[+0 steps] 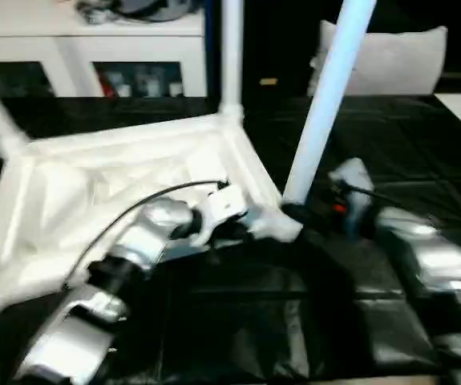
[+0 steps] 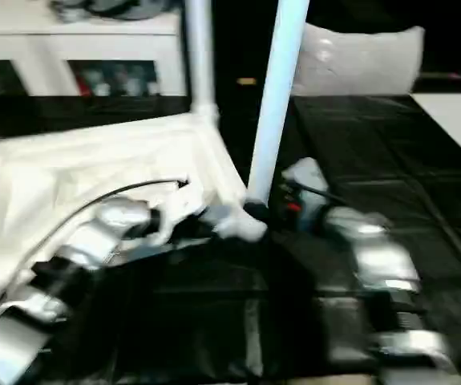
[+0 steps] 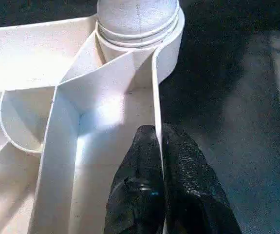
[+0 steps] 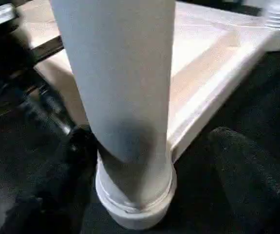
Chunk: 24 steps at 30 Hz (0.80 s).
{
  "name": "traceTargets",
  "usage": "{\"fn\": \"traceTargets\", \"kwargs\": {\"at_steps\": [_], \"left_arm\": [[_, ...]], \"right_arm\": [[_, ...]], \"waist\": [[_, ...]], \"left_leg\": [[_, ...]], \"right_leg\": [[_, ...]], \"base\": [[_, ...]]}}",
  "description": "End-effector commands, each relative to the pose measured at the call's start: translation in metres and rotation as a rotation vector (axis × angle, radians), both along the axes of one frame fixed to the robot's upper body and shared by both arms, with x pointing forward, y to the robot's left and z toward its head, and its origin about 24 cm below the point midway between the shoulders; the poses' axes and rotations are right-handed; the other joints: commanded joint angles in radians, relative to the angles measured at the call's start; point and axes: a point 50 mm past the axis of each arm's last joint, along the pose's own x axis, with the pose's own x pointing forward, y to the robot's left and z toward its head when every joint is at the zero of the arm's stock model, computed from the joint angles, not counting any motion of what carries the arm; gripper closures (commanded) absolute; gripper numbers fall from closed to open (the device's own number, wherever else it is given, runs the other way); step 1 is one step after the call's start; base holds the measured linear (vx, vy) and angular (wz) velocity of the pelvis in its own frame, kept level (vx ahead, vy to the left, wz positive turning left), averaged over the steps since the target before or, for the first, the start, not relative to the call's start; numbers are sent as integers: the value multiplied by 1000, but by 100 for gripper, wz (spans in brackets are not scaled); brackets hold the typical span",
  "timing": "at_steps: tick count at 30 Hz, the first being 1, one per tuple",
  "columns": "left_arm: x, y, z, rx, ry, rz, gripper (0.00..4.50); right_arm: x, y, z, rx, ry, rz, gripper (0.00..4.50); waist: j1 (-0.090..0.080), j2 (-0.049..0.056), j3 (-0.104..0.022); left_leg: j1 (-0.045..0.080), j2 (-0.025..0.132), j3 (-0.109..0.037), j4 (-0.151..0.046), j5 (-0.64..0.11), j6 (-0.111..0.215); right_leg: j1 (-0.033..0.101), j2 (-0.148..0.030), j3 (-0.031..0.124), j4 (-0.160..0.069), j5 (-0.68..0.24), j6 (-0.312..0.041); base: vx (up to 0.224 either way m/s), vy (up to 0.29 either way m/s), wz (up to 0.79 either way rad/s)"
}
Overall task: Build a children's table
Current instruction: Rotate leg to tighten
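Left wrist view: L gripper (image 3: 160,146) clamped on tabletop (image 1: 94,184) rim. R gripper (image 1: 326,210) fingers apart round leg (image 1: 326,104) at near corner socket (image 4: 135,204). I judge seating step; next needs push down/twist.

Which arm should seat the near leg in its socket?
Right, probably. The right pincer straddles the near leg at its base by the corner socket, while the left pincer is clamped on the tabletop rim, steadying it.

Shiny silver forearms (image 1: 146,241), a thin black cable (image 1: 126,210) looping over the left one, a red spot (image 1: 339,208) on the right wrist, and rough black fingers (image 3: 144,195).
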Motion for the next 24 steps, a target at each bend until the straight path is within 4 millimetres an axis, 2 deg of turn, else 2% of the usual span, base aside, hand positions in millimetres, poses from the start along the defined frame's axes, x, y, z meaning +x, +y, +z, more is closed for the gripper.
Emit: {"fn": "traceTargets", "kwargs": {"at_steps": [1,2,3,5,7,9,12,14,15,19,21,24], "left_arm": [[-8,-7,5,36,-16,-175,450],[-9,-6,5,41,-15,-189,450],[-12,-4,5,54,-3,-233,450],[-13,-3,6,59,1,-260,450],[-17,-2,6,71,11,-316,450],[-20,-3,7,86,18,-373,450],[-21,-3,7,92,20,-397,450],[-22,-3,7,93,20,-409,450],[-22,-4,7,93,19,-411,450],[-23,-4,6,89,18,-415,450],[-23,-3,6,85,22,-412,450],[-23,-3,4,65,43,-388,450]], "right_arm": [[-11,-1,5,-17,16,158,49],[-12,-2,4,-20,20,176,72],[-16,-2,4,-33,30,233,79],[-17,-2,4,-37,38,260,87],[-20,-1,4,-41,48,306,115],[-23,3,2,-25,75,348,123],[-25,5,1,-13,90,373,165],[-28,6,-1,1,118,394,171],[-29,7,-2,3,119,400,191],[-31,9,-3,18,136,416,210],[-32,10,-4,26,143,421,242],[-34,13,-4,68,158,414,249]], "waist": [[4,-2,-75],[8,-2,-74],[7,-14,-72],[12,-9,-70],[15,-9,-69],[18,-11,-70],[20,-10,-70],[20,-11,-70],[20,-12,-71],[20,-14,-72],[20,-12,-73],[20,-11,-72]], "left_leg": [[11,51,-9,-68,-165,83],[11,51,-8,-68,-168,84],[9,52,-7,-70,-171,82],[11,51,-8,-71,-187,75],[16,51,-8,-73,-198,64],[18,53,-8,-74,-192,60],[19,53,-8,-74,-195,55],[17,53,-8,-74,-190,57],[14,53,-9,-75,-181,58],[13,50,-8,-73,-170,59],[13,50,-8,-72,-160,60],[13,50,-7,-73,-161,59]], "right_leg": [[71,-60,68,-59,-296,-146],[71,-61,67,-59,-298,-147],[71,-62,70,-59,-301,-147],[73,-66,69,-61,-349,-138],[70,-66,69,-68,-394,-122],[68,-66,70,-68,-394,-123],[67,-65,72,-66,-389,-128],[69,-64,73,-65,-382,-129],[71,-64,73,-62,-375,-127],[71,-65,74,-63,-378,-123],[70,-64,74,-62,-373,-123],[72,-64,74,-63,-370,-123]], "base": [[0,0,0],[0,0,0],[0,0,0],[0,0,0],[0,0,0],[0,0,0],[0,0,0],[0,0,0],[0,0,0],[0,0,0],[0,0,0],[0,0,0]]}}
